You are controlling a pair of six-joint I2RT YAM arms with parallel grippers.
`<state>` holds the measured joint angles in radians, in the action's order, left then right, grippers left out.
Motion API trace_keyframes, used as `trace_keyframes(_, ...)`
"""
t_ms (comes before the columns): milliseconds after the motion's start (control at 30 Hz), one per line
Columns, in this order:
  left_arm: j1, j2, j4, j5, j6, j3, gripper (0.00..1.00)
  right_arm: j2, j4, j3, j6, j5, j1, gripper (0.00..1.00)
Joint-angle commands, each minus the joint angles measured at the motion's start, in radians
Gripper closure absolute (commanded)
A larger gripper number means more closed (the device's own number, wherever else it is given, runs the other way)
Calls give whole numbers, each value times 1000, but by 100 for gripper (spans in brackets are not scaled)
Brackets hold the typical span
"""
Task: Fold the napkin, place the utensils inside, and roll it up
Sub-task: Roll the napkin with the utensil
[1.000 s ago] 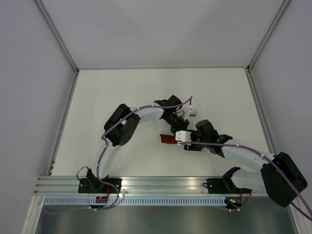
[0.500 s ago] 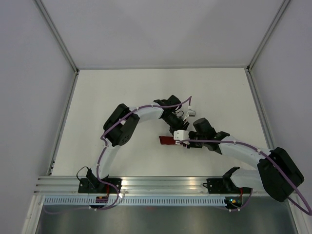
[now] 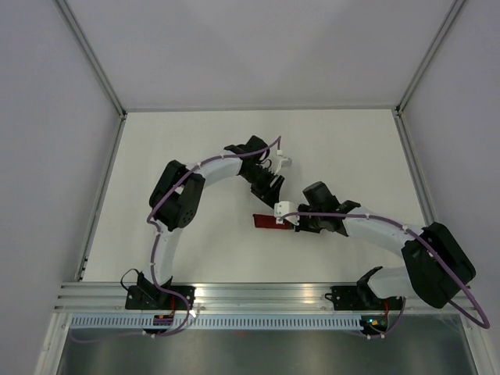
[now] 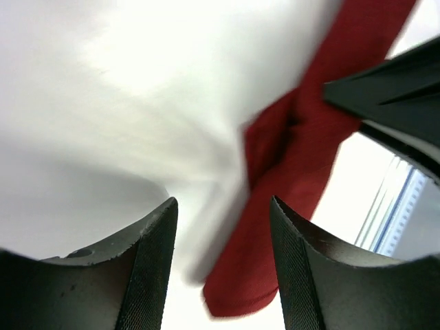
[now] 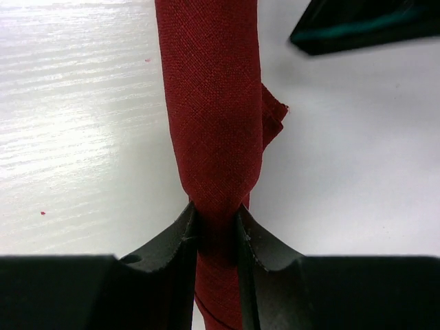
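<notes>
— Where is the napkin (image 3: pixel 268 222) lying?

— Near the middle of the white counter (image 3: pixel 180 148), a little toward the near edge; it is a tight, dark red roll, long and narrow, flat on the surface; from above only its left end shows, the rest is hidden under the right arm.

— And the right gripper (image 3: pixel 291 223)?

— Clamped on the napkin; seen from its wrist, the two black fingers pinch the roll from either side partway along, and the cloth is squeezed narrow where they bite; the roll (image 5: pixel 213 117) runs straight away from them across the counter.

— Is it a neat roll?

— Mostly; one loose corner of cloth pokes out on one side about halfway along; what is wrapped inside I cannot tell.

— What about the left gripper (image 3: pixel 271 191)?

— Its fingers stand well apart and grip nothing; from above it hangs just on the far side of the roll, near it, and I see no contact; its own wrist view is blurred, but the red roll (image 4: pixel 302 151) shows beyond the fingertips, slanting up to the right, with the dark tip of the other gripper at the right edge.

— So the two are close together?

— Near each other, yes; the left arm arches in from the left, and the right arm reaches in low from the right.
</notes>
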<state>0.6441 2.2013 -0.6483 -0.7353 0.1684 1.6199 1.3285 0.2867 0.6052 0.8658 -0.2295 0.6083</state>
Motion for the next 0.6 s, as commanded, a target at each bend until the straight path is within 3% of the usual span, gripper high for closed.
trace_keyframes(0, -58, -109, 30, 102, -85, -20, 39, 60, 74, 40, -68, -2, 1, 73)
trace_keyframes(333, -127, -322, 113, 220, -205, -161, 39, 257, 114, 198, -244, 44, -7, 75)
trace_keyframes(567, -130, -512, 229, 298, -337, -369, 40, 432, 186, 384, -375, 44, -22, 75)
